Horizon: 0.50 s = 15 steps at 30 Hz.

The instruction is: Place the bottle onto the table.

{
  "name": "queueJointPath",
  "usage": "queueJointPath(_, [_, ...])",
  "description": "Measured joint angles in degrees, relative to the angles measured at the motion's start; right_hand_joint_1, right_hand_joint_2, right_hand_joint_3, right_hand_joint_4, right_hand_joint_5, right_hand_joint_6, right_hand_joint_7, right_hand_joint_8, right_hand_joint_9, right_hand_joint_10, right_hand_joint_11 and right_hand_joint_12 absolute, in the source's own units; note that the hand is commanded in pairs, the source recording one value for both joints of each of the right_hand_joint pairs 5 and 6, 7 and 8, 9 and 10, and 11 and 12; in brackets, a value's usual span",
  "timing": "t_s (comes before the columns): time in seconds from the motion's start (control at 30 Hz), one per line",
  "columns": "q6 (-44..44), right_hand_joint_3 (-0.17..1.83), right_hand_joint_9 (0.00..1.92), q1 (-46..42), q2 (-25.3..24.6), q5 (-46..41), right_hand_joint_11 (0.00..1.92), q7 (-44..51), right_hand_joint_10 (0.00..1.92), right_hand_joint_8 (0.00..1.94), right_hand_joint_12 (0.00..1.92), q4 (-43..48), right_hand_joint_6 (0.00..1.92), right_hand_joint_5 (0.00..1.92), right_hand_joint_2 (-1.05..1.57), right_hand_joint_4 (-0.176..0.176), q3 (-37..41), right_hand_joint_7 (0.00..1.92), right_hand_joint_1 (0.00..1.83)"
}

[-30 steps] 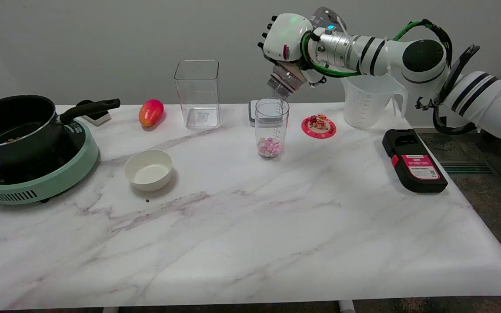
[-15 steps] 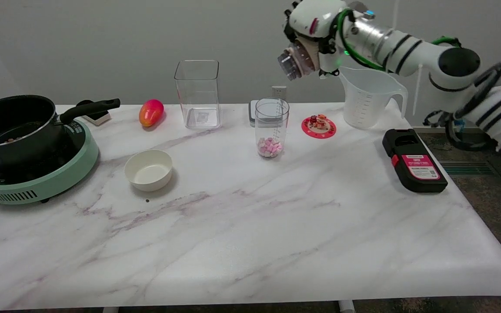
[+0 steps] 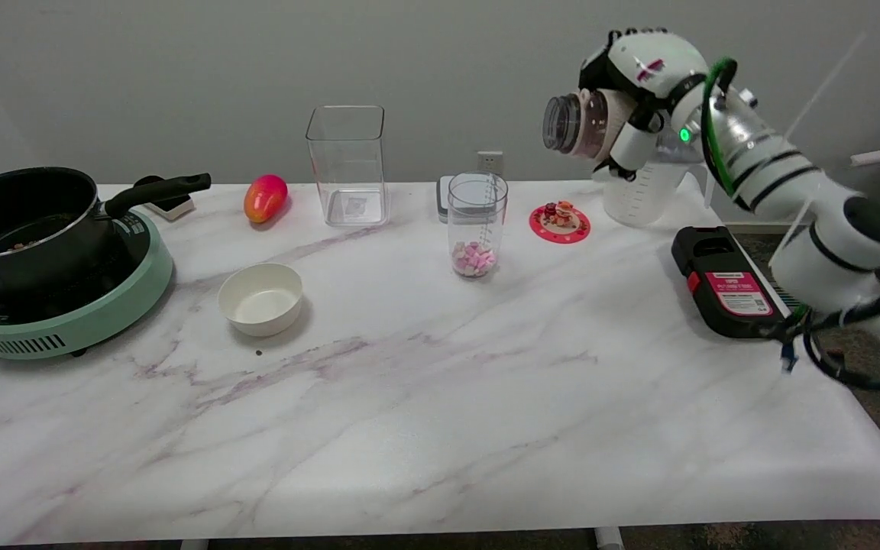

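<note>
Marble table point(image 3: 440, 428) below, right hand point(image 3: 642, 84) gripping bottle point(image 3: 581, 122) (lying sideways), mouth leftward

The right arm's white, black-banded forearm point(image 3: 784, 191) reaches up from the lower right, and the black-and-white hand point(image 3: 638, 84) sits raised high in the air, fingers wrapped round a clear open-mouthed bottle point(image 3: 574, 122) lying sideways.

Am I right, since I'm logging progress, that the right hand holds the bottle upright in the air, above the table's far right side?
Not quite. The head view shows the right hand gripping the bottle tipped on its side, its open mouth facing the picture's left, not upright. The rest holds: it is in the air above the far right side of the table, in front of the measuring jug.
</note>
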State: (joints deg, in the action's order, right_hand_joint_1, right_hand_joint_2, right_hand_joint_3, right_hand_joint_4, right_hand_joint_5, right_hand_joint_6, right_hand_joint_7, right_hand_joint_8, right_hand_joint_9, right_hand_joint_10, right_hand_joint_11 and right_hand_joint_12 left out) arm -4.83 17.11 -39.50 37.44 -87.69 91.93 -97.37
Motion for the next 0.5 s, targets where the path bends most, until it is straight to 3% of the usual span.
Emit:
queueJointPath(0.2, [-0.6,0.81,1.51,-10.7,-6.7,-5.9,1.29,-3.1,1.51,1.63,1.29,4.0,1.48,1.48,1.10,0.000,9.7,1.63,1.40])
queueJointPath(0.5, [7.7,0.75,1.53,-19.3,-12.6,-20.7,1.30,-6.3,1.53,1.64,1.30,2.1,1.48,1.48,1.19,0.000,15.5,1.64,1.36])
